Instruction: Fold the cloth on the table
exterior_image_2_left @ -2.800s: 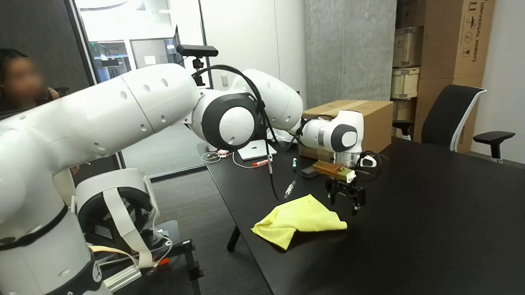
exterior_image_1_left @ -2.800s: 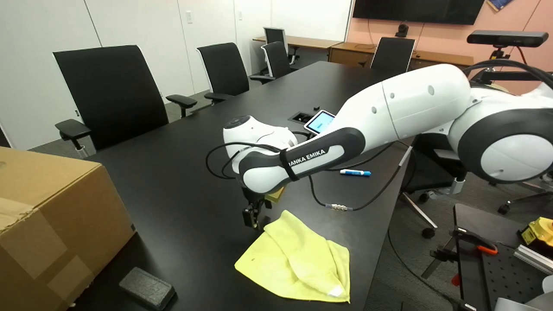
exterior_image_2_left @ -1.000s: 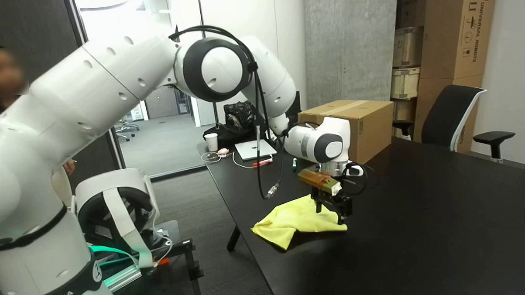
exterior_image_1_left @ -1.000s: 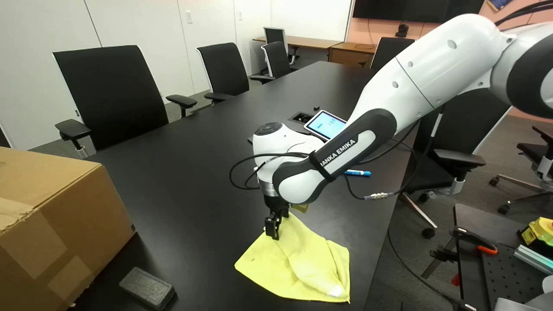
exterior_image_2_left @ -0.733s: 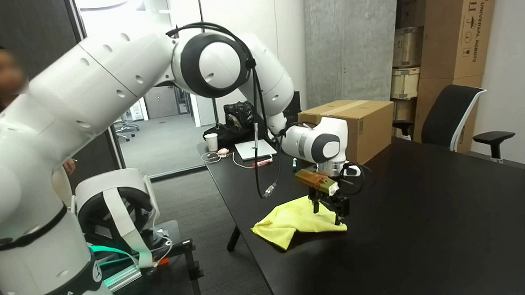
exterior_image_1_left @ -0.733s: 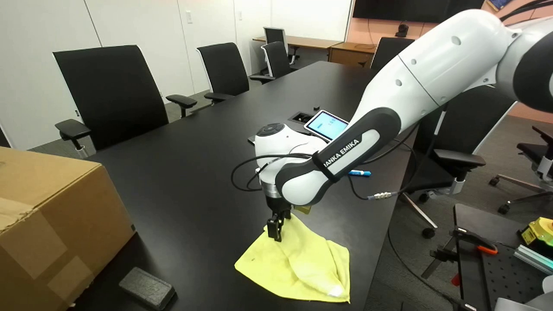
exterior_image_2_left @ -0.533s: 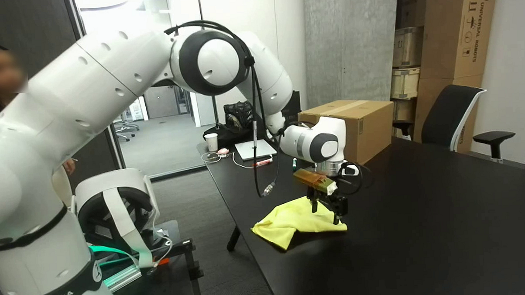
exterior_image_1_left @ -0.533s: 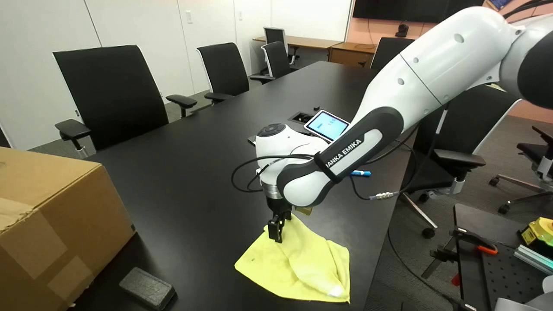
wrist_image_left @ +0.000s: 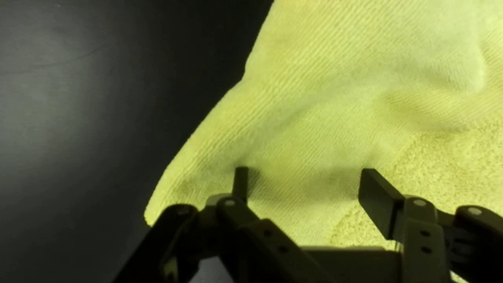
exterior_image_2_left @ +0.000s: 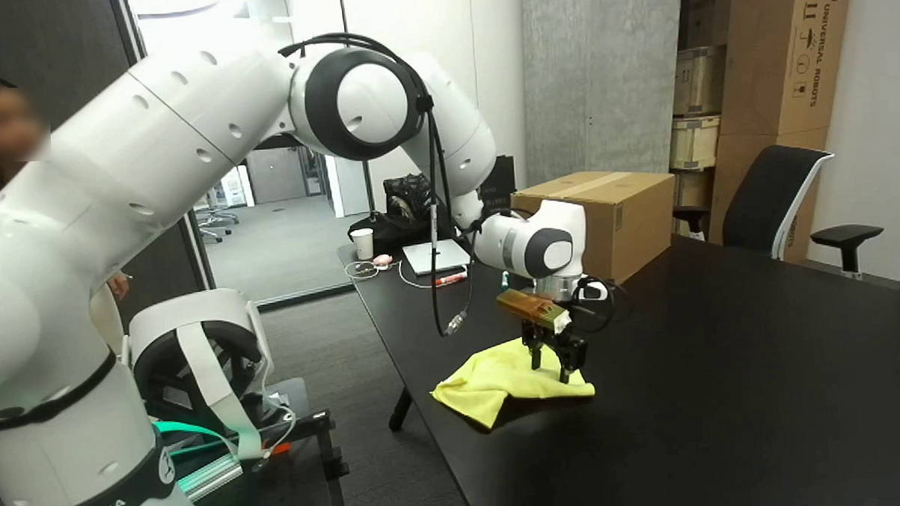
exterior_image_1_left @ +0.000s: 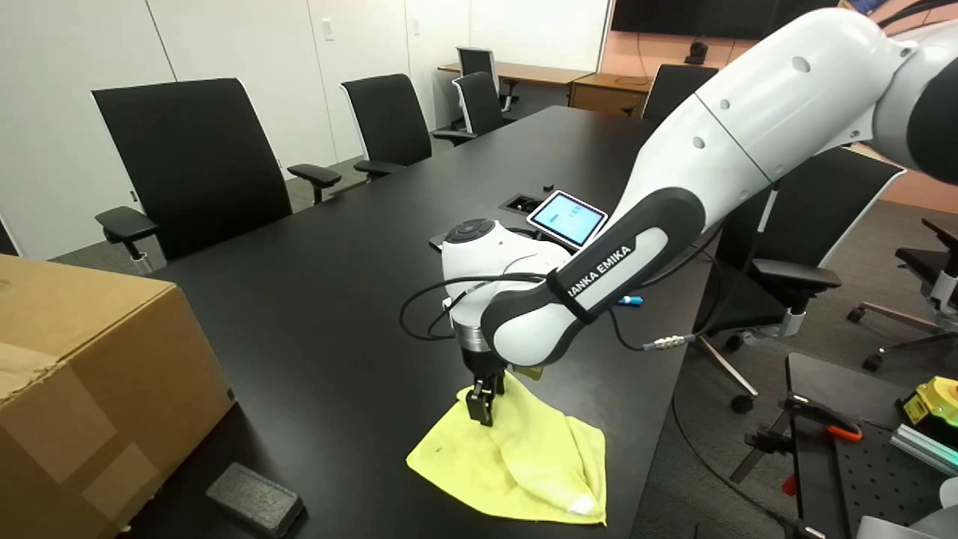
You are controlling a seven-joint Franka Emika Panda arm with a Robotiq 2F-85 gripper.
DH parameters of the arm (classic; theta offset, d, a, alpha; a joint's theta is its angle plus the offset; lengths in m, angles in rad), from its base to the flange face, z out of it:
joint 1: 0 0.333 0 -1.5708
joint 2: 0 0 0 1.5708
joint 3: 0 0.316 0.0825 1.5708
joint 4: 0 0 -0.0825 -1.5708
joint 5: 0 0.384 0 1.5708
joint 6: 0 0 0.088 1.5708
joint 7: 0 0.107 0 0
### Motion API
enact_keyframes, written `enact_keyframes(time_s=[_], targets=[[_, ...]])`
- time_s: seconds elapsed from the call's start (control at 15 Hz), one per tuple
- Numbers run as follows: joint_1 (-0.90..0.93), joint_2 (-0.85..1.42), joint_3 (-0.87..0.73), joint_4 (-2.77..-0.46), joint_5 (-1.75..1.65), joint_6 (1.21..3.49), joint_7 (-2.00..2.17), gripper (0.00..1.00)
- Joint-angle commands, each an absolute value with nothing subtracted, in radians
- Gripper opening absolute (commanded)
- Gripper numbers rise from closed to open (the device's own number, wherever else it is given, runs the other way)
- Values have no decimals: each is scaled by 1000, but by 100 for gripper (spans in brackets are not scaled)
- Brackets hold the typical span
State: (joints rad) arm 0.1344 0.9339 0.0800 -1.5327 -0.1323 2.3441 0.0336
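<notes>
Yellow cloth [exterior_image_1_left: 516, 460] — hand [wrist_image_left: 304, 179] now over it, earlier just beside; fingers [wrist_image_left: 379, 202] wide apart

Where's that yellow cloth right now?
In an exterior view, the yellow cloth lies on the table, low, just right of centre, with a dark block to its left; the wrist view shows it beneath the open pincer.

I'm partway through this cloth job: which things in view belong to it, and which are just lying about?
Belongs to the job:
yellow cloth
end effector, open at the cloth
black table, under the cloth

Just lying about:
cardboard box
dark block
tablet
blue marker, partly hidden
white cup
silver laptop
</notes>
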Motion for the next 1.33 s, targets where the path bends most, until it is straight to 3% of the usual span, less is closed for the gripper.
enact_keyframes(time_s=[0.0,0.07,0.93,1.27], targets=[[143,901,76,-1574,-116,2363,21,69],[143,898,76,-1576,-115,2361,21,64],[162,847,67,-1618,-129,2359,32,50],[160,856,71,-1621,-123,2356,25,51]])
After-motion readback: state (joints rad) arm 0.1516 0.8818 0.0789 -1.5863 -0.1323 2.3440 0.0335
